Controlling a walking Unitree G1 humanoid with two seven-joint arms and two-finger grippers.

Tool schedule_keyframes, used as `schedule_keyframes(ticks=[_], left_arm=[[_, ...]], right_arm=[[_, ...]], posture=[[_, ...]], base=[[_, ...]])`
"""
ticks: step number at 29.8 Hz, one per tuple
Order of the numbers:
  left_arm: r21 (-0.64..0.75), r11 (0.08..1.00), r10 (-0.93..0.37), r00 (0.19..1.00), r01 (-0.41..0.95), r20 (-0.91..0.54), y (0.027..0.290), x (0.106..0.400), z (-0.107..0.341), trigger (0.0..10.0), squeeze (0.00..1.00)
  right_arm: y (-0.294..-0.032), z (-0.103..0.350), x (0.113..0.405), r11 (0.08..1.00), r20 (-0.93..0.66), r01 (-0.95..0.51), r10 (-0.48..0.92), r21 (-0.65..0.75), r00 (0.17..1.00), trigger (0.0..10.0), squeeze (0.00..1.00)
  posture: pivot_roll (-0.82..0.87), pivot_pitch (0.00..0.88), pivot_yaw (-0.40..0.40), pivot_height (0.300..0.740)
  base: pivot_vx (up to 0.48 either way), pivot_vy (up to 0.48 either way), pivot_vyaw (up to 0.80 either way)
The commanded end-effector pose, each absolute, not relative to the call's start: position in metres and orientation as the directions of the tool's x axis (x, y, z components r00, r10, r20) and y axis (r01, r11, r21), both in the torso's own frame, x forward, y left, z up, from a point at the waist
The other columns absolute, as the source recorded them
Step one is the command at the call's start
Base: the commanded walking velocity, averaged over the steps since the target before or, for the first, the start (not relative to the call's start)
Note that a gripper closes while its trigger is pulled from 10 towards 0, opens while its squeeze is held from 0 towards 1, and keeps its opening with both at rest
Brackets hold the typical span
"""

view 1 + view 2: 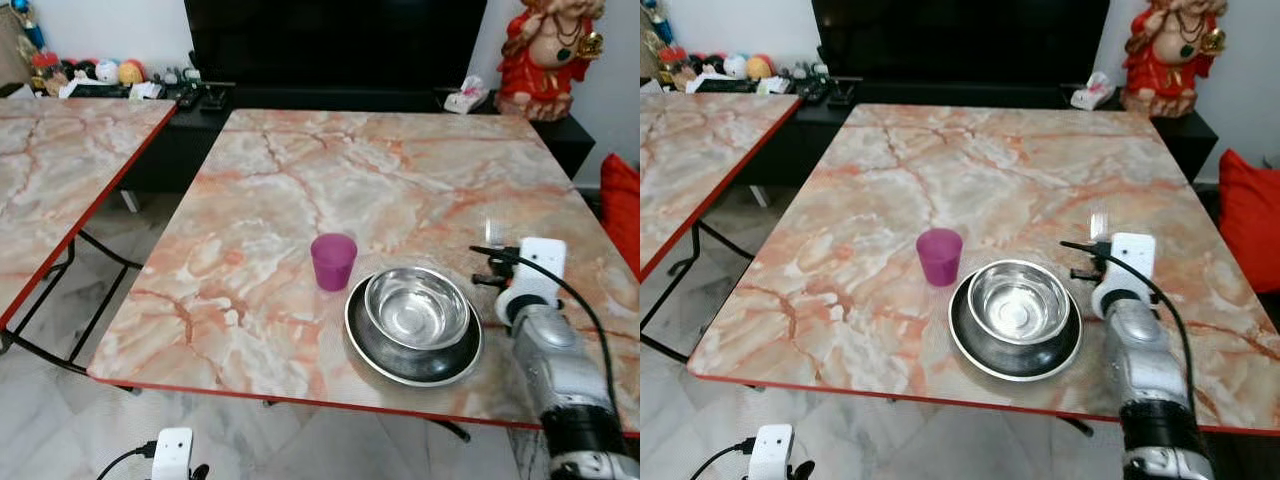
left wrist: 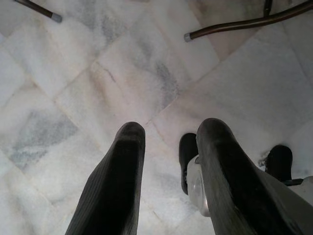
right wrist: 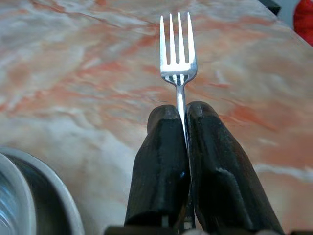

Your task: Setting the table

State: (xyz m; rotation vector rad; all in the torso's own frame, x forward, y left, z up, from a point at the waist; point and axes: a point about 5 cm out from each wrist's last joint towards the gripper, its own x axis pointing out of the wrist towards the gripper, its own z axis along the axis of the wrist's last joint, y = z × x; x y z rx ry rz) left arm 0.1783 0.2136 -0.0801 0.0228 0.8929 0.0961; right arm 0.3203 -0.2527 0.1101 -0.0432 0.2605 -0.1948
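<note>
A steel bowl point(image 1: 417, 307) sits inside a wider steel plate point(image 1: 362, 335) near the front edge of the marble-pattern table point(image 1: 300, 170). A purple cup point(image 1: 333, 261) stands upright just left of them. My right gripper point(image 3: 181, 110) is shut on the handle of a metal fork point(image 3: 178, 54), whose tines point away over the tabletop. It hovers just right of the plate, where the fork point(image 1: 493, 232) shows beyond my right wrist. My left gripper point(image 2: 168, 134) hangs open over the floor, below the table's front left.
A second marble table point(image 1: 60, 150) stands to the left across a gap of floor. Behind are a black TV point(image 1: 330, 40) on a low cabinet, a red statue point(image 1: 545, 50) and a tissue packet point(image 1: 465, 95). A red cushion point(image 1: 622, 205) lies at the right.
</note>
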Motion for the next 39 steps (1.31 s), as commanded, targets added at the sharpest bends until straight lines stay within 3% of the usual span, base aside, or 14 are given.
schedule_keyframes(ticks=[1,9,39], left_arm=[[0.057,0.996,0.091,0.607,-0.075,-0.790,0.214,0.175,-0.082,10.0,0.00],[0.061,0.996,0.089,0.604,-0.067,-0.792,0.214,0.175,-0.082,10.0,0.00],[0.066,0.996,0.087,0.607,-0.056,-0.790,0.214,0.176,-0.082,10.0,0.00]], right_arm=[[-0.251,0.110,0.318,0.981,-0.261,0.175,-0.190,-0.079,0.947,10.0,0.00],[-0.244,0.092,0.308,0.984,-0.344,0.174,-0.173,-0.027,0.923,10.0,0.00],[-0.234,0.068,0.305,0.990,-0.409,0.139,-0.135,-0.021,0.903,10.0,0.00]], posture=[[0.01,0.015,0.009,0.736],[0.01,0.004,0.008,0.736],[0.02,0.020,0.006,0.736]], base=[[0.000,0.000,0.00],[0.000,0.000,0.00],[0.000,0.000,0.00]])
